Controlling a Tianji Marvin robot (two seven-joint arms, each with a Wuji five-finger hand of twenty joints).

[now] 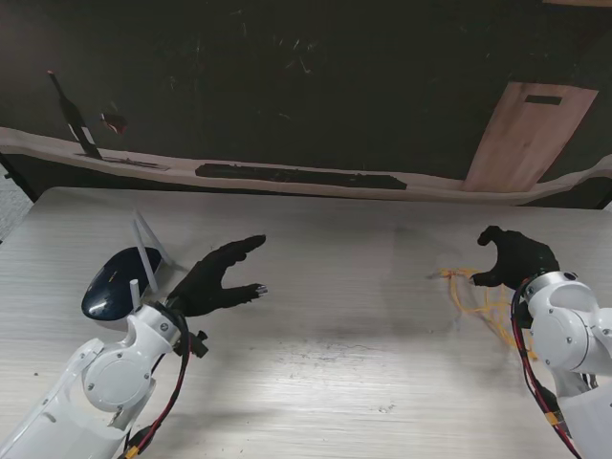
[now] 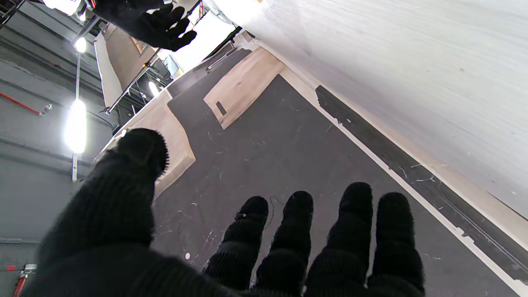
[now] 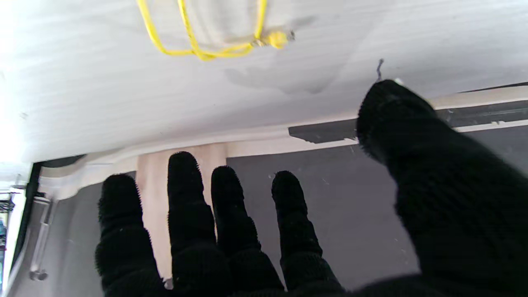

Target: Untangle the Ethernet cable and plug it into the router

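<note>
A dark blue oval router (image 1: pixel 117 282) with white antennas (image 1: pixel 145 245) lies on the table's left side. My left hand (image 1: pixel 218 277), in a black glove, hovers just right of it, fingers spread and holding nothing. A thin yellow Ethernet cable (image 1: pixel 483 301) lies in loose loops on the right side, its plug end (image 3: pixel 277 39) showing in the right wrist view. My right hand (image 1: pixel 516 256) hangs over the cable's far part with curled, parted fingers (image 3: pixel 189 198) and nothing in them. The nearer loops are partly hidden behind the right wrist.
The pale wood-grain table (image 1: pixel 335 325) ends at a far edge with a dark strip (image 1: pixel 301 176) along it. Beyond are a dark upright backdrop and a light wooden board (image 1: pixel 526 134). A black bottle shows at the far left.
</note>
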